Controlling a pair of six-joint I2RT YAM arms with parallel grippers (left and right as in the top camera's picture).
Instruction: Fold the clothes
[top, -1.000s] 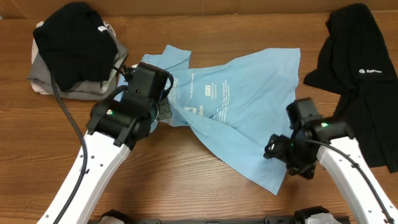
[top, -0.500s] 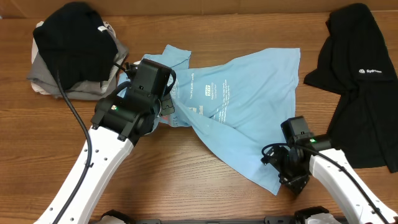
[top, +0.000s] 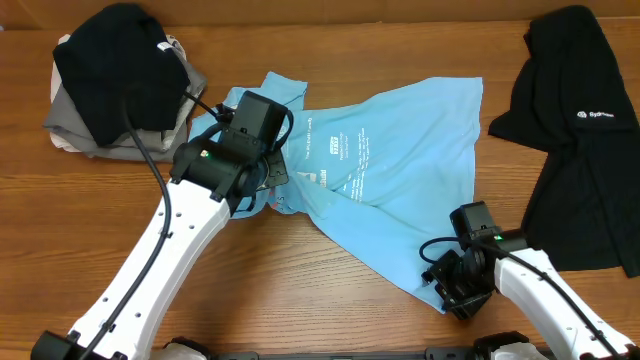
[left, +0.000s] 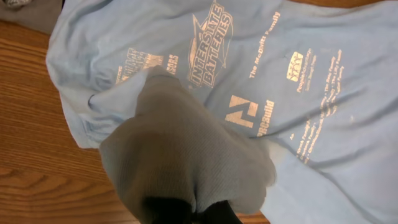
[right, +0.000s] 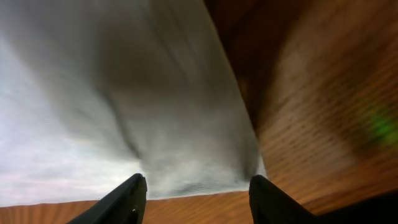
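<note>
The light-blue T-shirt (top: 400, 170) with white printed text lies crumpled and spread at the table's middle. My left gripper (top: 268, 178) is at its left part, shut on a raised fold of the blue cloth. In the left wrist view the fold (left: 186, 155) drapes over the jaws (left: 196, 210) and hides most of them. My right gripper (top: 448, 290) sits low at the shirt's front right hem corner. In the right wrist view its fingers (right: 199, 198) are open on the wood, with the hem edge (right: 186, 168) just ahead between them. A black garment with a small white logo (top: 585, 130) lies at the right.
A pile of black cloth on top of grey cloth (top: 115, 80) sits at the back left, close to the left arm's cable. Bare wooden tabletop (top: 330, 300) lies in front of the shirt between the two arms.
My right gripper has moved toward the front and a little left, down to the shirt's front corner. My left gripper has shifted slightly right and down with the cloth fold.
</note>
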